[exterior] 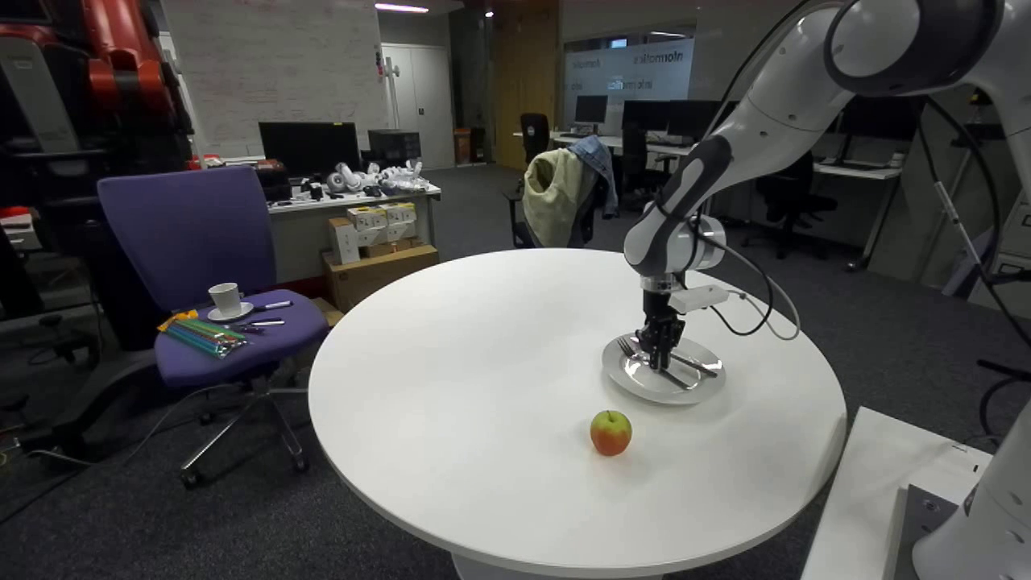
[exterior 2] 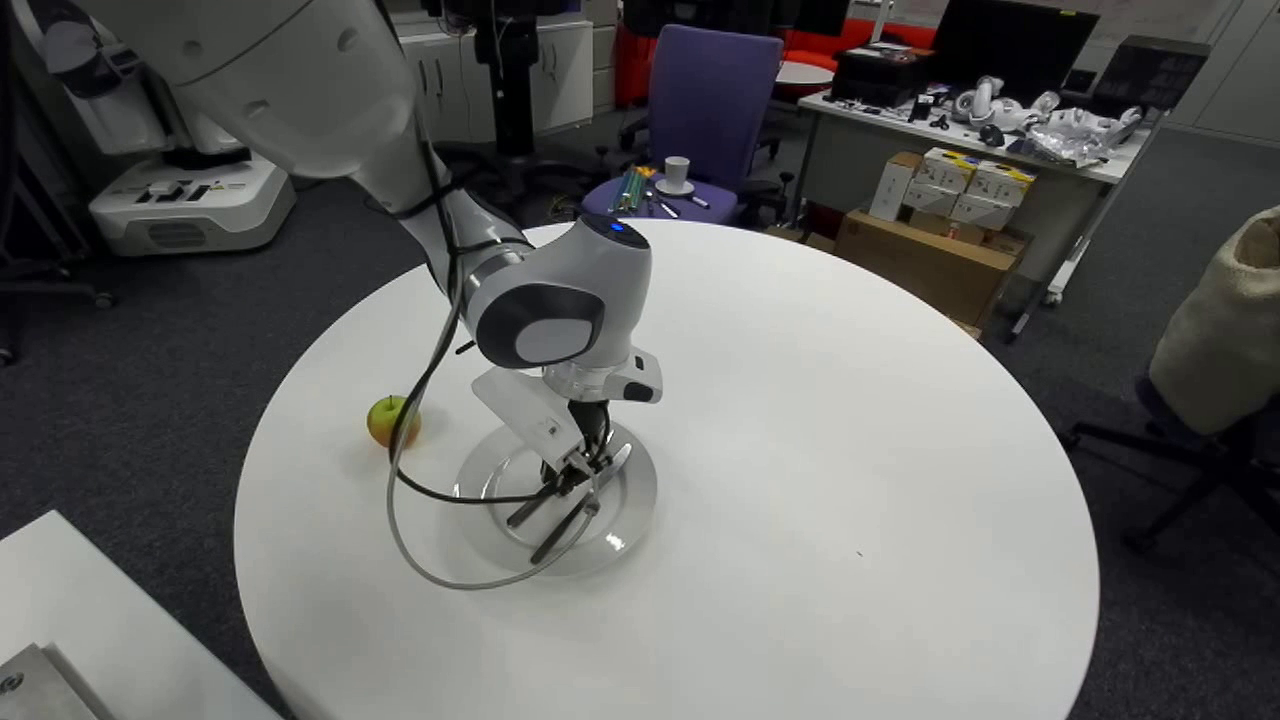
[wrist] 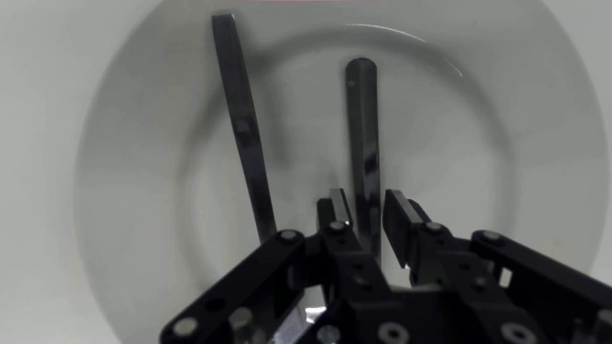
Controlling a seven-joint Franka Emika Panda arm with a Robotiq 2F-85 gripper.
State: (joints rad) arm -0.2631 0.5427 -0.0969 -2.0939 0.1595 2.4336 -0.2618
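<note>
My gripper (exterior: 659, 362) points down over a grey-white plate (exterior: 620, 377) in both exterior views. In the wrist view its black fingers (wrist: 364, 203) stand partly open on either side of a dark fork handle (wrist: 364, 119), with narrow gaps showing. The fork's tines (exterior: 626, 347) lie on the plate's far left side. A knife (wrist: 241, 110) lies beside the fork, outside the left finger, its handle end over the rim. Its blade (exterior 2: 620, 457) shows in an exterior view. The fingertips are mostly hidden behind the wrist in an exterior view (exterior 2: 560, 475).
A green-red apple (exterior: 610, 433) sits on the round white table (exterior: 451, 387) near the plate. Loose cables (exterior 2: 450, 497) hang from the wrist over the plate. A purple chair (exterior: 193, 242) holds a white cup (exterior: 226, 298) on a saucer and pens. A white stand (exterior: 894, 467) bears the arm's base.
</note>
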